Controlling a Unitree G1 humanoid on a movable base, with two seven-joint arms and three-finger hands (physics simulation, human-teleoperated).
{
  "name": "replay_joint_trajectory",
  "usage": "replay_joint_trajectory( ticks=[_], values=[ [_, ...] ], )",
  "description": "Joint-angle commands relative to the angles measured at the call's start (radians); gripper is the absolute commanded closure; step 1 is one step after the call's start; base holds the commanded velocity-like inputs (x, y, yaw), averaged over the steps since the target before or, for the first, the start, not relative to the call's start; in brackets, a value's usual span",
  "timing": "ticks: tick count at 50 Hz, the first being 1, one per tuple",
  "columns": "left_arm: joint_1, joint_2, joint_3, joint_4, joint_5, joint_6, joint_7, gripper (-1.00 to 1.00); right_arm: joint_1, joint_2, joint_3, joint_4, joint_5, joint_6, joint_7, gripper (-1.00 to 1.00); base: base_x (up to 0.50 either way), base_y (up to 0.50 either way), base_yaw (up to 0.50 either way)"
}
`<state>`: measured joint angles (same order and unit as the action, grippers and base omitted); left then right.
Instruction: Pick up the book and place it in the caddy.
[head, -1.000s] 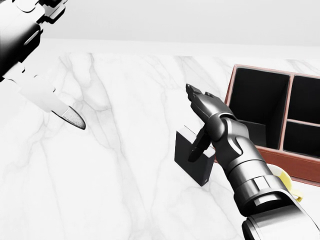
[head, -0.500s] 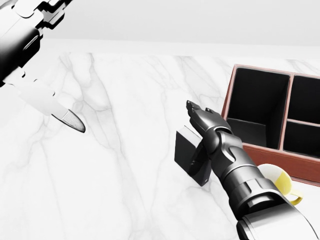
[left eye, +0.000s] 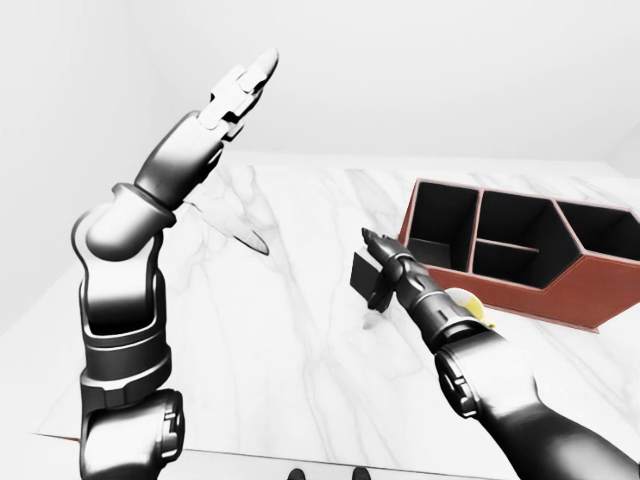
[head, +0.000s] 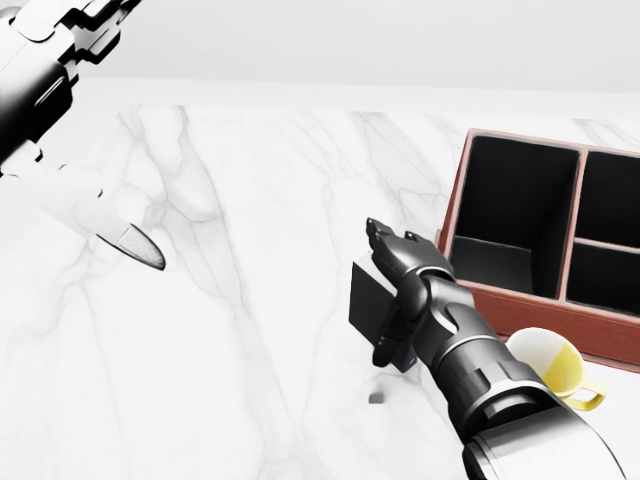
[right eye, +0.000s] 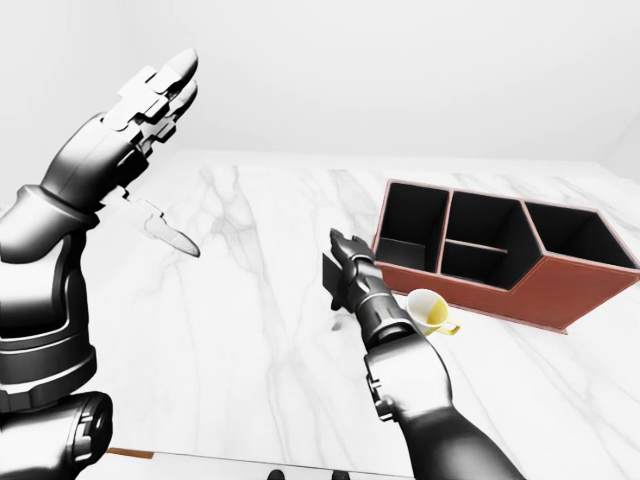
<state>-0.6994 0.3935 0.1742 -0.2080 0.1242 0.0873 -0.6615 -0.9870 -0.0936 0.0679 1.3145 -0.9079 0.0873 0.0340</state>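
Head view: steep and close, looking down over my arms at the marble bench (head: 250, 300). Eye views: wider, shallower, reaching the far wall. All three share the caddy (left eye: 560, 290) at frame right.

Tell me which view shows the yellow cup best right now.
The right-eye view: the cup shows whole with its handle, beside the right hand and the caddy. The head view has the arm covering part of it; the left-eye view shows much of it, partly behind the arm.
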Motion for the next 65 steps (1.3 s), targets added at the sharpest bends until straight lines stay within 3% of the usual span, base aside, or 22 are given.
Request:
replay_joint_trajectory(
  ticks=[1, 24, 25, 26, 27, 28, 65],
  values=[
    [0.016, 0.010, 0.011, -0.023, -0.015, 0.000, 0.000, -1.00, -0.002, 0.012, 0.000, 0.025, -0.025, 0.000, -0.004, -1.00, 0.00, 0.00, 0.00],
    [0.044, 0.019, 0.020, -0.052, -0.031, 0.000, 0.001, -1.00, -0.008, 0.010, -0.029, 0.048, -0.045, 0.000, 0.018, -1.00, 0.00, 0.00, 0.00],
    [0.045, 0.019, 0.021, -0.052, -0.031, 0.000, 0.001, -1.00, -0.007, 0.010, -0.031, 0.048, -0.044, 0.000, 0.016, -0.80, 0.00, 0.00, 0.00],
    [0.046, 0.019, 0.021, -0.053, -0.031, 0.000, 0.001, -1.00, -0.007, 0.010, -0.031, 0.048, -0.044, 0.000, -0.001, 0.53, 0.00, 0.00, 0.00],
    [0.047, 0.019, 0.021, -0.053, -0.031, 0.000, 0.001, -1.00, -0.008, 0.010, -0.031, 0.048, -0.045, 0.000, -0.017, 0.53, 0.00, 0.00, 0.00],
    [0.049, 0.018, 0.022, -0.053, -0.032, 0.000, 0.001, -1.00, -0.008, 0.011, -0.032, 0.049, -0.046, 0.000, -0.014, 1.00, 0.00, 0.00, 0.00],
    [0.050, 0.020, 0.026, -0.070, -0.046, 0.000, 0.008, -1.00, -0.008, 0.038, -0.002, 0.022, -0.051, 0.000, -0.010, 1.00, 0.00, 0.00, 0.00]
  ],
)
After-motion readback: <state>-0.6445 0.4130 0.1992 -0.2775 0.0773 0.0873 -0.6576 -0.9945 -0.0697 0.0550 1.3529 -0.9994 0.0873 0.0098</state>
